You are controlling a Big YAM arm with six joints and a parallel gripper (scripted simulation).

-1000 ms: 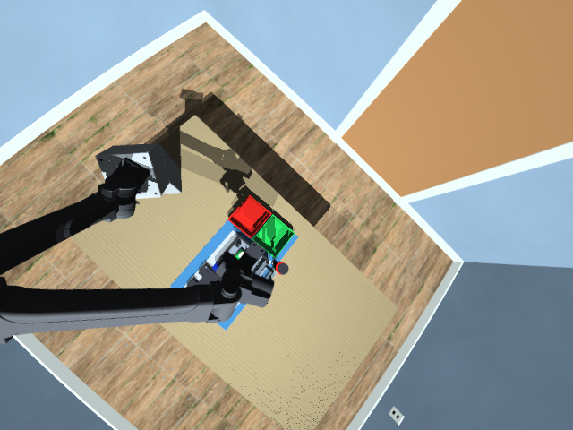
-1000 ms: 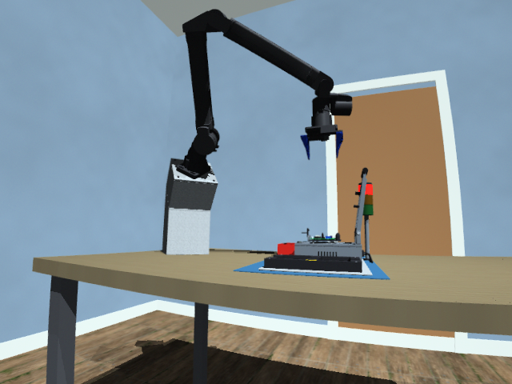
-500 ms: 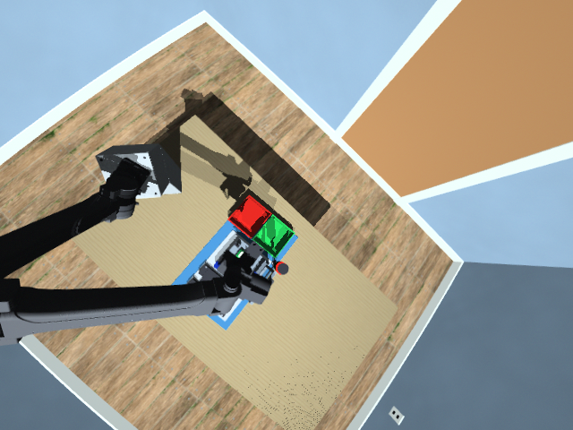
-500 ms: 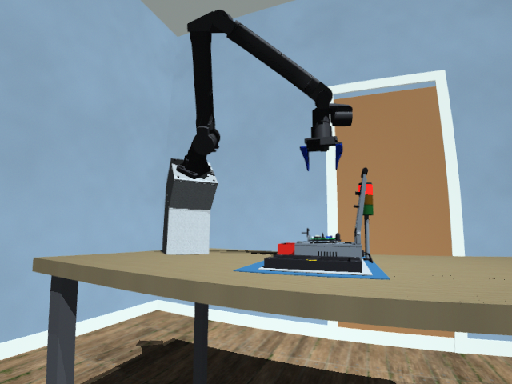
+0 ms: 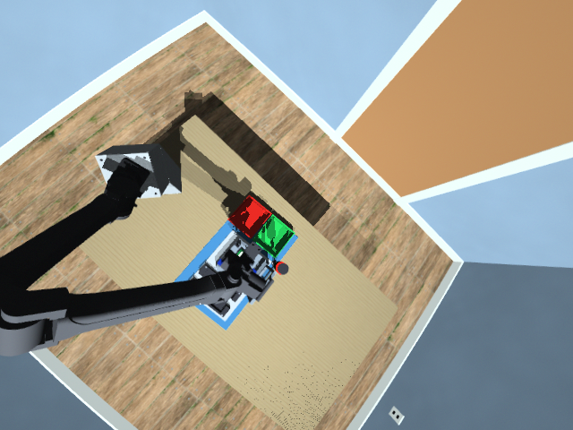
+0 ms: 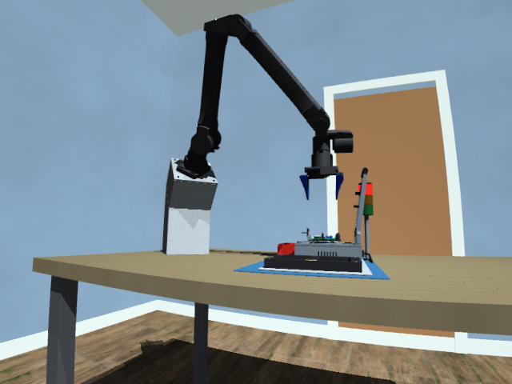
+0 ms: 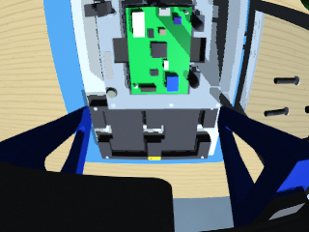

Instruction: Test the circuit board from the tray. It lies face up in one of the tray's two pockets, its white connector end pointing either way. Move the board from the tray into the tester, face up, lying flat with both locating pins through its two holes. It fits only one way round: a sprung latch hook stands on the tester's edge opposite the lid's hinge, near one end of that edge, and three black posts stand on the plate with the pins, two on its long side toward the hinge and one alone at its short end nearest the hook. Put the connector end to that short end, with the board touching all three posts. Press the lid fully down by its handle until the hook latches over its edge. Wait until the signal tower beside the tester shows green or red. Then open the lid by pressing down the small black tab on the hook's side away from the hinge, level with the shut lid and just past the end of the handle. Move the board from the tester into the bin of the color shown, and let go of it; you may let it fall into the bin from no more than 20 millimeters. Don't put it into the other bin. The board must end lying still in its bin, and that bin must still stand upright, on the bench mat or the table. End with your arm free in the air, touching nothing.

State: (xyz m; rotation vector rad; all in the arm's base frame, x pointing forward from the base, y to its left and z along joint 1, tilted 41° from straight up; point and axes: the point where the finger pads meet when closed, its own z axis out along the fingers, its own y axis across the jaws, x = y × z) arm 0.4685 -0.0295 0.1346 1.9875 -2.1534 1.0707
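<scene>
The green circuit board [image 7: 161,52] [image 5: 239,253] lies face up on the plate of the grey tester [image 7: 97,45] [image 6: 326,249], its white connector at the end toward the bins. The tester's lid [image 6: 358,214] stands open, upright. The dark tray [image 7: 187,153] [image 6: 314,263] in front of the tester has both pockets empty. My gripper [image 6: 322,188] [image 7: 154,114] is open and empty, and hangs well above the tester and tray, touching nothing. The signal tower [image 6: 367,198] [image 5: 280,267] stands beside the tester; its top red segment looks bright.
The red bin [image 5: 250,215] [image 6: 285,248] and the green bin [image 5: 275,233] stand side by side behind the tester. The tester and tray sit on a blue mat [image 5: 226,323] [image 6: 380,274] on the wooden table [image 6: 165,273]. The arm's grey base block [image 6: 188,214] stands at the back left.
</scene>
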